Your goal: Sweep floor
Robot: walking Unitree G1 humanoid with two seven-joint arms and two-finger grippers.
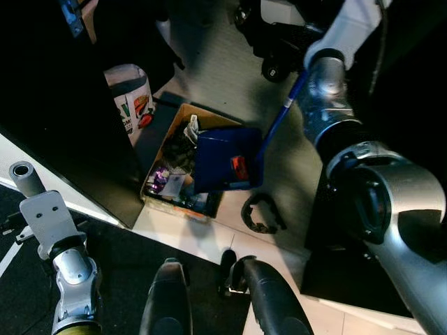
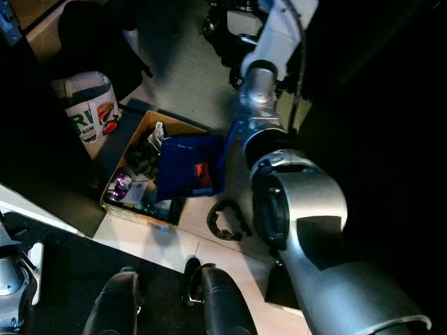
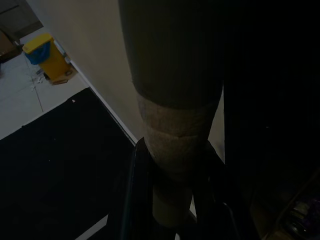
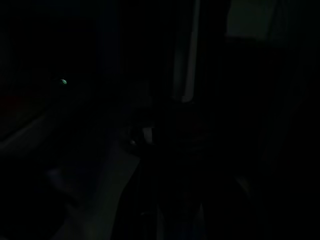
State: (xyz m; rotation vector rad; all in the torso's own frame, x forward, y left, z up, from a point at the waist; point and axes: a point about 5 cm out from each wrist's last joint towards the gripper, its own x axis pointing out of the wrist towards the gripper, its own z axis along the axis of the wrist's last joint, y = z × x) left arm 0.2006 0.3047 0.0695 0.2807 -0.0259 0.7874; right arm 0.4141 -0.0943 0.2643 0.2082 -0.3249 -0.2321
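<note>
Resting over a cardboard box point(image 1: 183, 162) of rubbish at 12 o'clock from the robot's feet, the blue dustpan point(image 1: 227, 159) lay tilted, its long handle point(image 1: 282, 115) rising toward 1 o'clock beside the right arm point(image 1: 335, 98). The right jaws' state could not be told. The left gripper point(image 3: 167, 200) had its jaws pinching a thick pole point(image 3: 172, 145). A black ring point(image 1: 260, 213) lay on the floor point(image 1: 209, 70) just beside the box.

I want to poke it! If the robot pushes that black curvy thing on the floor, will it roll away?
Probably not. The black open ring lies flat on the tile, so it would likely slide, not roll. It looks thin, so probably light.
</note>
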